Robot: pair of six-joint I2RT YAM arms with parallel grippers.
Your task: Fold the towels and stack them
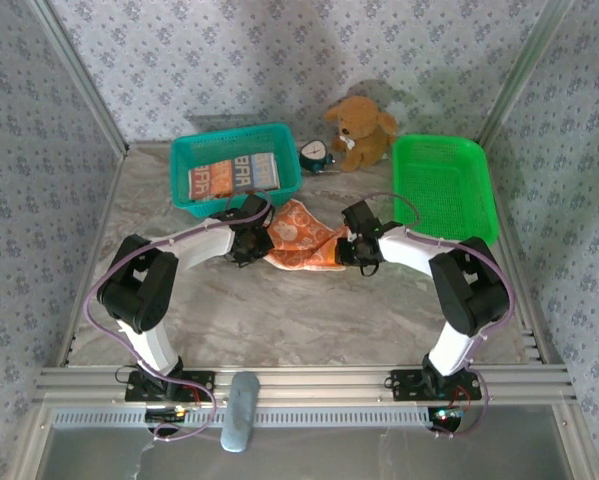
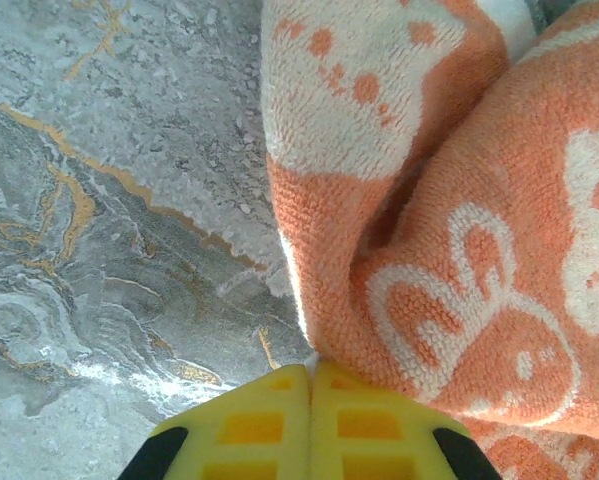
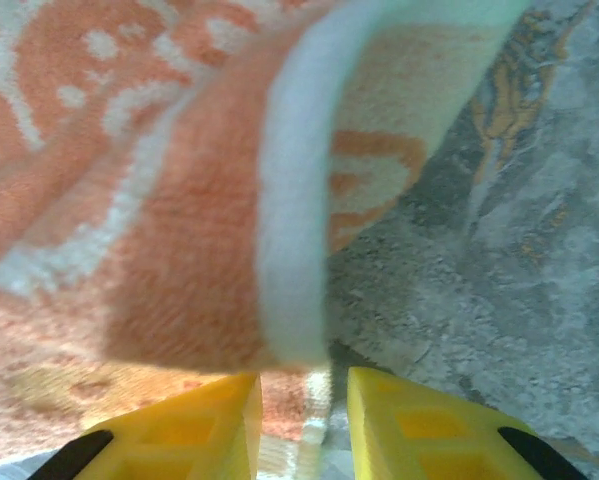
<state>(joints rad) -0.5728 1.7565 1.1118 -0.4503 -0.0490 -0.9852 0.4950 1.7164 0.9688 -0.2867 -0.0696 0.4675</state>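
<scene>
Orange terry with white rabbits, the orange towel (image 1: 301, 238) lies bunched on the marbled table (image 1: 309, 320). It is strung crosswise between the two arms, its long axis running left to right. Each arm has one end: the left gripper (image 1: 247, 243) is at the towel's left end and the right gripper (image 1: 354, 250) at its right, so neither is nearer. Seen from the left wrist, the yellow fingers (image 2: 249, 425) are pressed together with the towel's edge running into their seam, pinched by the look of it. The right jaws stand slightly apart with a pale hem lying in the gap; I judge it loose, not clamped. Behind, the teal basket (image 1: 184, 160) holds folded towels (image 1: 234, 172). The blue-grey one bears big pale letters, perhaps "BAR", too small to be sure.
</scene>
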